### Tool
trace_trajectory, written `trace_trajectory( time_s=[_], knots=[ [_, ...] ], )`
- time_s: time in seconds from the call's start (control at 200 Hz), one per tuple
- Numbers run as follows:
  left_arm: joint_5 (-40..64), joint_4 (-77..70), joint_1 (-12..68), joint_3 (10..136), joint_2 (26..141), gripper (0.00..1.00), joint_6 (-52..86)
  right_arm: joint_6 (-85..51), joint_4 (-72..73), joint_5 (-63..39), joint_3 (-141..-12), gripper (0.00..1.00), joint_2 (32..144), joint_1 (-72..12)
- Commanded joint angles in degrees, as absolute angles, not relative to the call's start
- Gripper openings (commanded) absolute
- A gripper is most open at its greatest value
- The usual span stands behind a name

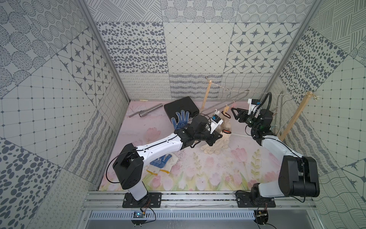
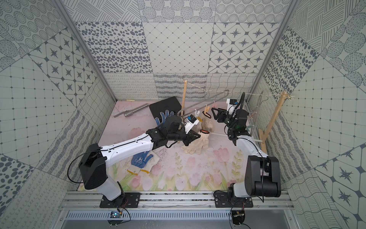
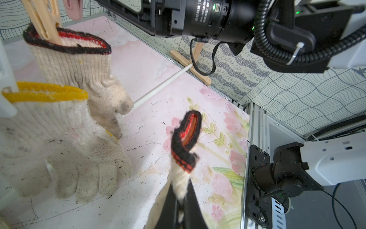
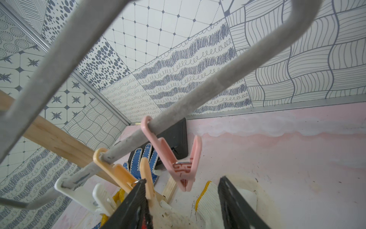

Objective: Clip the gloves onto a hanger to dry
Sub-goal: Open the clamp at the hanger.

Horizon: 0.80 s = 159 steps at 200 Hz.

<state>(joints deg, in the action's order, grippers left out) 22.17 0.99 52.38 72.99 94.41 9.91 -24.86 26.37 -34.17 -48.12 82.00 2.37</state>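
Gritty pink floral mat (image 1: 217, 168); patterned-tile walls (image 1: 198, 49); left claw (image 3: 181, 190) clamped on a glove (image 3: 186, 142) below its red-black cuff, centre; right claw (image 4: 182, 178) wide open at the hanger (image 4: 198, 95), far right, one finger just beside the orange peg (image 4: 118, 174); that peg holds a second glove (image 3: 79, 65).

light: bright, even, diffuse; shadows: soft, faint on the surface (image 1: 217, 168) | top views: sharp; walls (image 1: 49, 99) bowed at edges | wrist views: wide-angle stretch; nearby grey hanger (image 4: 49, 71) and yellow-cuffed glove (image 3: 45, 123) blurred
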Motion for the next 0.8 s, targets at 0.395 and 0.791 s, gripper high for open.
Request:
trace_trajectory(
  time_s=[0.395, 0.791],
  knots=[
    [22.86, -0.18, 52.55, 73.22, 94.51, 0.0, 8.61, -28.74, 37.94, -36.36, -51.08, 0.55, 87.01, 2.33],
    [22.59, 0.15, 52.55, 73.39, 94.22, 0.0, 8.44, -30.15, 42.22, -38.36, -54.04, 0.47, 90.98, 2.37]
  ],
)
